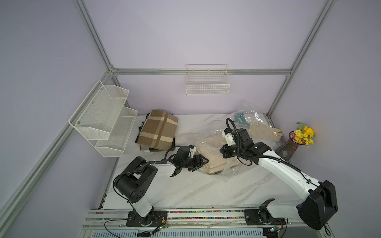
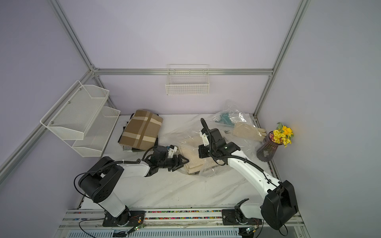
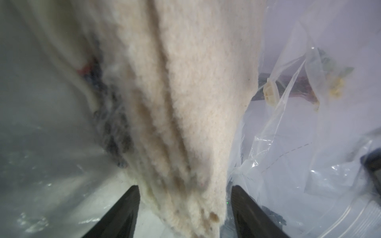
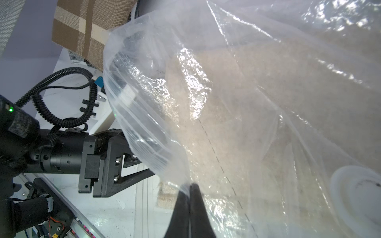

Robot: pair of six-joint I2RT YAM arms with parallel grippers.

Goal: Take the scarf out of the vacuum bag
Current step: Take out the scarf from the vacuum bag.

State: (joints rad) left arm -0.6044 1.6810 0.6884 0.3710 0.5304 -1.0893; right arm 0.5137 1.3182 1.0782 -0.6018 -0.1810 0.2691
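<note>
Right wrist: scarf [image 4: 231, 127] inside vacuum bag [image 4: 142, 115]

In both top views the right arm's wrist hides the right gripper [image 4: 189, 192] and part of the scarf [image 1: 212, 162]. The right wrist view cuts off the valve cap [image 4: 358, 203] of the vacuum bag [image 4: 268, 82]. Close to the left wrist camera the scarf blurs; the left gripper [image 3: 185, 193] fingers leave the frame.

Folded cream scarf [image 1: 214, 162] inside clear vacuum bag [image 1: 237, 169]
</note>
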